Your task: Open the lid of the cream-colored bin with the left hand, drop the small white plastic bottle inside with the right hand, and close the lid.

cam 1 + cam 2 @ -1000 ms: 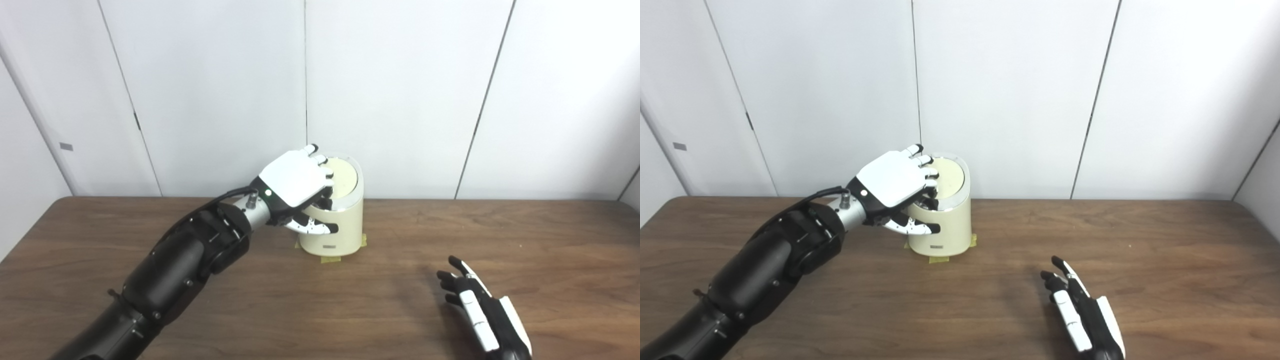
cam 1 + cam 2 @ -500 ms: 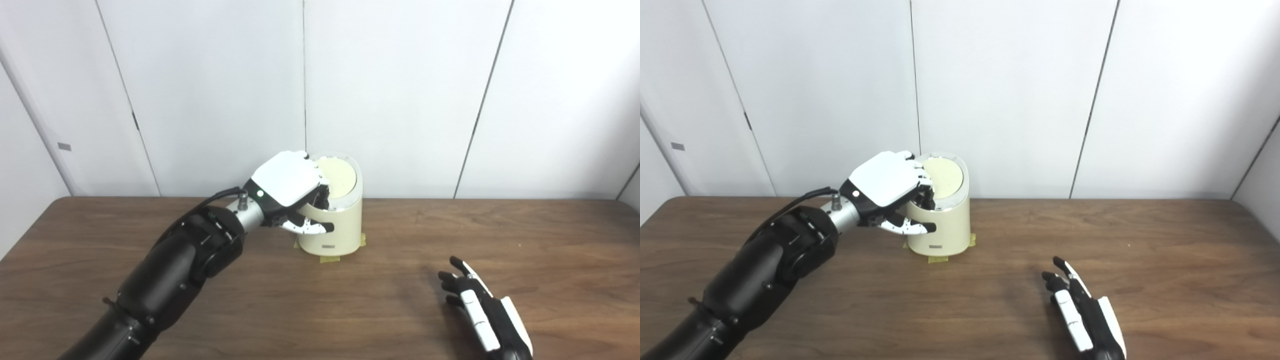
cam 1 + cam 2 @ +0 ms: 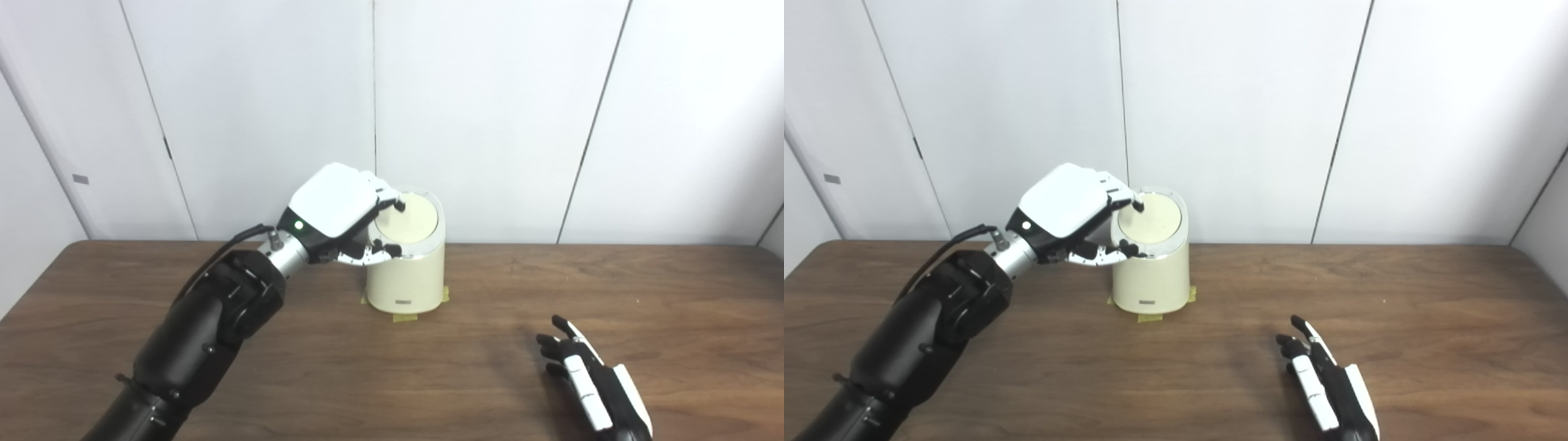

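My left hand (image 3: 335, 211) is raised at the upper left edge of the cream-colored bin (image 3: 407, 269), back of the hand facing up. Its fingers (image 3: 387, 199) curl downward, the dark tips at or just over the left part of the lid (image 3: 407, 217); whether they touch it I cannot tell. The thumb (image 3: 1102, 253) reaches toward the rim below them. The hand grips nothing that I can make out, with fingers bent rather than spread. The lid lies flat and closed inside the pale rim. The bin stands upright toward the back of the brown wooden table (image 3: 643, 288), close to the white panelled wall (image 3: 1243, 110), with yellow tape (image 3: 1150, 318) showing at its base. My right hand (image 3: 1326, 383) lies well apart, near the front edge, fingers extended and slightly separated, holding nothing. The small white plastic bottle is not visible in either view.
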Controlling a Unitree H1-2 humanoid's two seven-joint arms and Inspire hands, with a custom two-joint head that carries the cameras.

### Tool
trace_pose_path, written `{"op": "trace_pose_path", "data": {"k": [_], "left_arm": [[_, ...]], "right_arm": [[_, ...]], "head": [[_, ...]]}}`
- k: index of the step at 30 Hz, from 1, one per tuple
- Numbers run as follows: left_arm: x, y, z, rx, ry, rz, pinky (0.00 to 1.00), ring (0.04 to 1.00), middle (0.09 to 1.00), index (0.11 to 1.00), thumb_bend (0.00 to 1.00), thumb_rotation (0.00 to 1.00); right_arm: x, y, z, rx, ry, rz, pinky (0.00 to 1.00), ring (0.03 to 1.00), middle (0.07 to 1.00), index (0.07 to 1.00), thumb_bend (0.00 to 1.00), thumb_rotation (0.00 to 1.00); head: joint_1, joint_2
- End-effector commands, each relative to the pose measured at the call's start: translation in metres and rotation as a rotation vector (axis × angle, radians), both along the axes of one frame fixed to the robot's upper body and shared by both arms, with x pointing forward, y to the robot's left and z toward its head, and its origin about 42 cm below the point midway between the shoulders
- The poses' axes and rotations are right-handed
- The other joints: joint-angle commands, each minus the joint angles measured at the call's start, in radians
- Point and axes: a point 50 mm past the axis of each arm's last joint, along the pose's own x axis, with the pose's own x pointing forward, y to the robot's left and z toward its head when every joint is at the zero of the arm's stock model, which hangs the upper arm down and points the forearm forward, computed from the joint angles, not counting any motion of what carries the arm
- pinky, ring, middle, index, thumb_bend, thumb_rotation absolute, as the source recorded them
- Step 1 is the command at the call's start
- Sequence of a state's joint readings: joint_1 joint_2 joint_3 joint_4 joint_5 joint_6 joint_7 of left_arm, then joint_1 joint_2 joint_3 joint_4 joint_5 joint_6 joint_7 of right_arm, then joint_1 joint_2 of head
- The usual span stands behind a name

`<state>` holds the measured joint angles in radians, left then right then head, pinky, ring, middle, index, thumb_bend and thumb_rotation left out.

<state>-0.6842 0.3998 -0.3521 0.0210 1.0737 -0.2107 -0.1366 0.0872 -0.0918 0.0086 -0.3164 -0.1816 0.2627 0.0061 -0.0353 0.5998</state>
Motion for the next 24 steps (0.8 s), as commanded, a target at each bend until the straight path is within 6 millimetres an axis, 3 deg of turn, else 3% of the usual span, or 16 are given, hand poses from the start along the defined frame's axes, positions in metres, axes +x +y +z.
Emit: {"op": "trace_pose_path", "data": {"k": [1, 6, 12, 18, 24], "left_arm": [[-0.002, -0.001, 0.022, -0.052, -0.101, -0.015, 0.62, 0.742, 0.745, 0.752, 0.47, 0.44], [-0.010, 0.003, 0.018, -0.116, -0.082, 0.008, 0.61, 0.735, 0.758, 0.764, 0.47, 0.47], [-0.027, 0.011, -0.001, -0.348, 0.126, 0.071, 0.62, 0.764, 0.807, 0.791, 0.46, 0.44], [-0.031, 0.024, -0.016, -0.562, 0.296, 0.124, 0.70, 0.810, 0.816, 0.799, 0.46, 0.46], [-0.047, 0.038, -0.042, -0.707, 0.406, 0.173, 0.67, 0.787, 0.814, 0.817, 0.43, 0.45]], "right_arm": [[0.003, 0.002, 0.014, 0.012, -0.064, 0.007, 0.79, 0.844, 0.832, 0.919, 0.59, 1.00], [0.001, 0.007, 0.015, 0.009, -0.058, 0.016, 0.78, 0.831, 0.831, 0.910, 0.57, 1.00], [0.000, 0.010, 0.015, 0.026, -0.102, 0.011, 0.74, 0.804, 0.817, 0.901, 0.56, 1.00], [0.001, 0.014, 0.017, 0.058, -0.152, 0.006, 0.73, 0.796, 0.816, 0.890, 0.54, 0.99], [0.003, 0.018, 0.021, 0.167, -0.215, -0.003, 0.75, 0.806, 0.805, 0.870, 0.50, 0.92]], "head": [[-0.001, 0.001], [-0.002, 0.002], [0.007, 0.006], [0.000, 0.005], [-0.002, 0.009]]}}
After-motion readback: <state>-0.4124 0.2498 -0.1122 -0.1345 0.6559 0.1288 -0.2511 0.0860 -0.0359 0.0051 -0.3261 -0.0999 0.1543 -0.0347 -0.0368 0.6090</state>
